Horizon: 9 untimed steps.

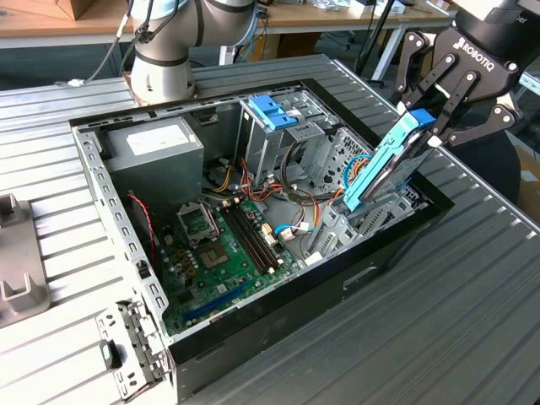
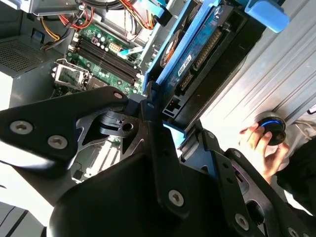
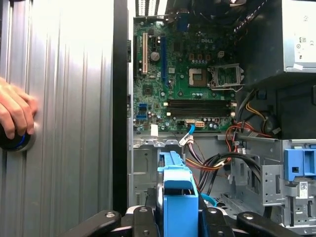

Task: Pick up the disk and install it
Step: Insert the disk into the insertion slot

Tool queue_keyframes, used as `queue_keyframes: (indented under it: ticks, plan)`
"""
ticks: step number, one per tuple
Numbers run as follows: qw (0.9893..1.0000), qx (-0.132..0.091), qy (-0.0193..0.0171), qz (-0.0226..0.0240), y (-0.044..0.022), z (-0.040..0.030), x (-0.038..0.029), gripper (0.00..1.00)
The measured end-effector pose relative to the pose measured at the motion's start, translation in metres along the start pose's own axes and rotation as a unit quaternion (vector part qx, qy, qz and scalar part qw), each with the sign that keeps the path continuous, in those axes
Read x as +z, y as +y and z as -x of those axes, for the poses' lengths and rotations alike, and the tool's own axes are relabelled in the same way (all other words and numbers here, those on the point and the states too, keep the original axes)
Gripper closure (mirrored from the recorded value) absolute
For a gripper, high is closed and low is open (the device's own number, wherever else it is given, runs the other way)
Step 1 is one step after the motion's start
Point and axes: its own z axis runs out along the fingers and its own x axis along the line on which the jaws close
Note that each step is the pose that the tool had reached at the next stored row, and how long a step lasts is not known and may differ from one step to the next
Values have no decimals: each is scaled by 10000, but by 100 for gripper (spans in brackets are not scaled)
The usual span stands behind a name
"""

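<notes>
Exterior view: even, diffuse overhead light; soft shadows lie inside the case (image 1: 253, 329). Second wrist view: strong glare washes out the table (image 2: 281, 64), and the disk (image 2: 195, 44) underside sits in shadow. First wrist view: the table ribs are overexposed; the hand (image 3: 15, 113) is slightly blurred.

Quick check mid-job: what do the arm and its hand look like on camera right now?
The silver-grey tubular arm has rounded joints with bluish-grey caps, and a grey cable runs alongside it. The matte black hand has hinged link-bar fingers with silver screw heads, and white lettering on its body.
</notes>
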Motion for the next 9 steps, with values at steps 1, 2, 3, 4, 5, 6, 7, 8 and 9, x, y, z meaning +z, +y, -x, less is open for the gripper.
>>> queue_keyframes:
  ticks: [1,2,3,4,5,6,7,8,9]
  plan:
    - [10000,0,0,0,3,3,8,63]
    - [10000,0,0,0,6,5,15,63]
    - [10000,0,0,0,9,8,20,63]
    - [10000,0,0,0,12,12,26,63]
    - [10000,0,-1,0,16,19,34,63]
    - [10000,0,-1,0,19,26,40,63]
    - [10000,0,0,0,23,33,46,63]
    - [10000,0,0,0,25,40,52,63]
    - [10000,0,0,0,28,50,63,63]
